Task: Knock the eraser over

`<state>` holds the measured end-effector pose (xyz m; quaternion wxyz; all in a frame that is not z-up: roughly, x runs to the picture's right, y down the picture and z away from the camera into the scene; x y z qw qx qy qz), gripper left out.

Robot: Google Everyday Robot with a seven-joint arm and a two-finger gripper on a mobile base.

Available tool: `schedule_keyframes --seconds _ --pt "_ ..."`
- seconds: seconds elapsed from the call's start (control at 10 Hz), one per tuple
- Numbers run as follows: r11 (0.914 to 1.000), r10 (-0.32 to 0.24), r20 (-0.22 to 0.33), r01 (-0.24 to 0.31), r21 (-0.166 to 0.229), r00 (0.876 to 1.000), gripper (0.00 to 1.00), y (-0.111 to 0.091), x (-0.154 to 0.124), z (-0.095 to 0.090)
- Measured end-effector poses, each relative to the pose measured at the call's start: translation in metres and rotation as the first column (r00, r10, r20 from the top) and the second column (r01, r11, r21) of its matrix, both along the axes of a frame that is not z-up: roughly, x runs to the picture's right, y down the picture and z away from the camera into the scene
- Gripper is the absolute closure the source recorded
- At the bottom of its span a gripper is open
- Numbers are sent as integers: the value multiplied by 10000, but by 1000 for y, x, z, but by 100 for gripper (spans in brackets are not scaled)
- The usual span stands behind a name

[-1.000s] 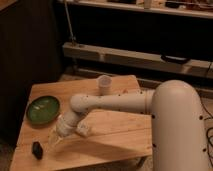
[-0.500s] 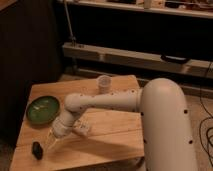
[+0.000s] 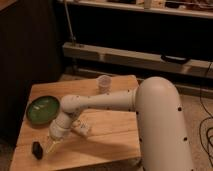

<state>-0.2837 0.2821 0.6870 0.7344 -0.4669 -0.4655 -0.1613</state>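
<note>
The eraser (image 3: 37, 150) is a small black block standing on the wooden table (image 3: 107, 142) near its front left corner. My white arm reaches from the right across the table. My gripper (image 3: 52, 146) points down and left, its tip just right of the eraser, with a small gap between them. A green bowl (image 3: 43, 109) lies at the table's left, behind the gripper.
A small white cup (image 3: 104, 83) stands near the table's back edge. A whitish object (image 3: 82, 128) lies under the arm's wrist. A dark cabinet stands at the left and a long shelf unit behind. The table's front edge is close to the eraser.
The arm has swung left and forward, bringing the gripper nearer the eraser. The eraser has not moved.
</note>
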Motion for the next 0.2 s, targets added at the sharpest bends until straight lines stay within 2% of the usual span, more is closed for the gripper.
schedule_keyframes --seconds 0.2 --pt "9996 -209 -6 209 -194 9998 97 6 0 -3"
